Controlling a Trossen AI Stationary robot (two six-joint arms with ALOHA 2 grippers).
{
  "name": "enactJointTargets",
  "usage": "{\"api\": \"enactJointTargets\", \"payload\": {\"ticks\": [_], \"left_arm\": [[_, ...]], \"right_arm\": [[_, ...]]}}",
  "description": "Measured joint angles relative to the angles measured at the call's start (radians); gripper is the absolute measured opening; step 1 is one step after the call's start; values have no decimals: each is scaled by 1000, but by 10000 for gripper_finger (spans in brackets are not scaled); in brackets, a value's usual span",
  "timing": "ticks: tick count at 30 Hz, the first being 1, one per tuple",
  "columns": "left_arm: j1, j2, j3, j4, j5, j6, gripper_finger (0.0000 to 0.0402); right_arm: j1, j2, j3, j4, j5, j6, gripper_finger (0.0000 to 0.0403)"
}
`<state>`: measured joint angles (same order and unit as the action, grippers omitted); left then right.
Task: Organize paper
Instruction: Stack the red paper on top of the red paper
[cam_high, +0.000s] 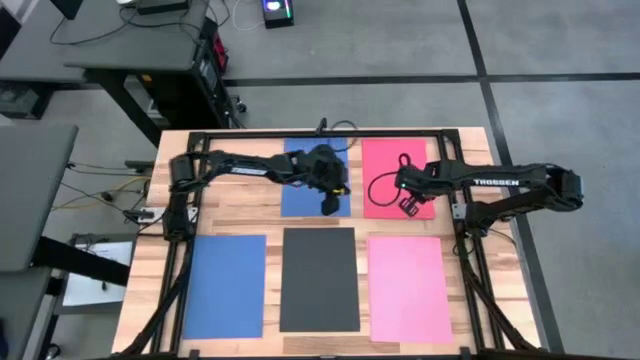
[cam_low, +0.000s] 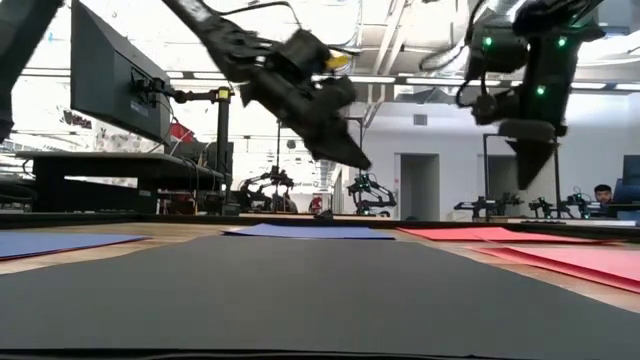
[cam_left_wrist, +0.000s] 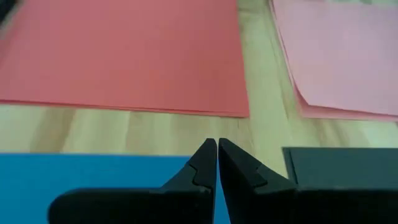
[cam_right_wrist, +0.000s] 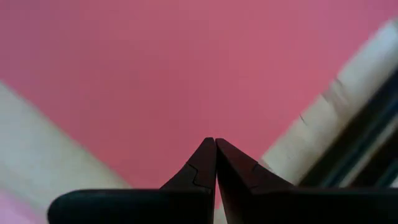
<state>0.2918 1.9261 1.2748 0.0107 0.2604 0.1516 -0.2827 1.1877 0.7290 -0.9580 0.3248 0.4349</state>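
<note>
Five stacks of paper lie flat on the wooden table: a blue one (cam_high: 300, 160) at the far middle, a red one (cam_high: 385, 155) at the far right, and a blue (cam_high: 225, 285), a black (cam_high: 320, 278) and a pink (cam_high: 410, 288) one along the near side. My left gripper (cam_high: 330, 203) is shut and hangs slanted above the far blue stack's near edge (cam_left_wrist: 93, 180). My right gripper (cam_high: 408, 205) is shut too. It points steeply down above the red stack (cam_right_wrist: 186, 74). In the low view both fingertip pairs (cam_low: 360, 160) (cam_low: 528, 180) are clear of the table.
A black frame (cam_high: 320, 133) runs along the table's far edge and down both sides by the arm bases. Strips of bare wood (cam_left_wrist: 124, 130) separate the stacks. A black cable loop (cam_high: 385, 178) from the right arm hangs over the red stack. Desks and a monitor (cam_low: 110, 75) stand beyond the table.
</note>
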Motion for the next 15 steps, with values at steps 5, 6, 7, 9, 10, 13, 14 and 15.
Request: {"api": "enactJointTargets", "payload": {"ticks": [5,6,7,9,10,13,14,15], "left_arm": [[-12,157,233,-130,-1,10,0],[-14,185,278,-165,0,21,0],[-16,216,325,-196,0,29,0],[-19,270,410,-262,-5,32,0],[-20,296,449,-296,-9,32,0],[-21,360,534,-369,-33,30,0],[-21,376,557,-393,-50,28,0],[-21,390,573,-412,-59,27,0]], "right_arm": [[-96,2,-70,-6,0,11,0],[-113,2,-79,-7,0,20,0],[-129,3,-83,-6,0,31,0],[-156,2,-84,3,0,37,0],[-165,2,-83,6,0,46,0],[-191,2,-83,-3,0,98,0],[-198,3,-83,-11,0,118,0],[-204,3,-83,-27,0,137,0]]}}
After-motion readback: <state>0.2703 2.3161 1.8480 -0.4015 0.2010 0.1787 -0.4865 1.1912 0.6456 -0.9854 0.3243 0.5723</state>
